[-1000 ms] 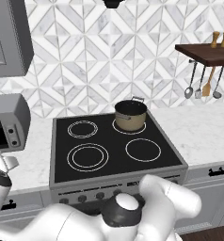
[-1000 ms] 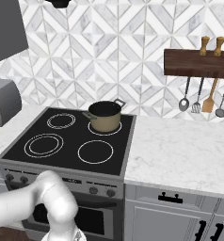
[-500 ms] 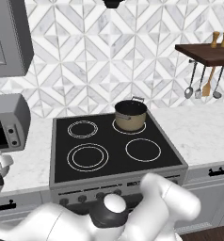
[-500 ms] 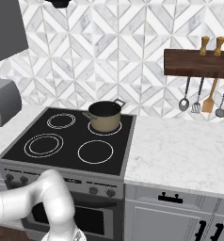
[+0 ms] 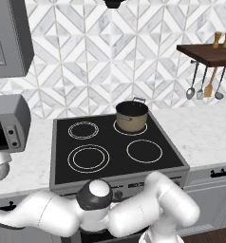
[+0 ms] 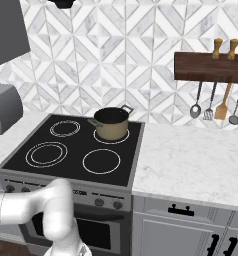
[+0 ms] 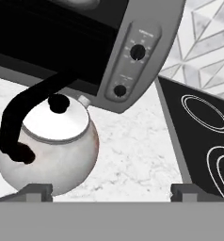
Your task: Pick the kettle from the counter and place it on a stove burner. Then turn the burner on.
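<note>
In your hand view the kettle [image 7: 48, 148] sits at about 8 o'clock on the counter [image 7: 132, 150], its black arched handle [image 7: 24, 110] curving up toward 11 o'clock and the lid knob [image 7: 59, 103] on top. Just behind it, at 12 o'clock, stands the toaster oven [image 7: 109, 52] with two dark dials. Your gripper [image 7: 111, 190] is spread wide and holds nothing; the left fingertip lies just in front of the kettle's base, and I cannot tell whether it touches. The stove burner [image 5: 88, 158] is at 9 o'clock on the cooktop [image 5: 112, 144] in your left base view, bare. A tan pot [image 5: 132, 115] occupies the rear circle at 1 o'clock.
</note>
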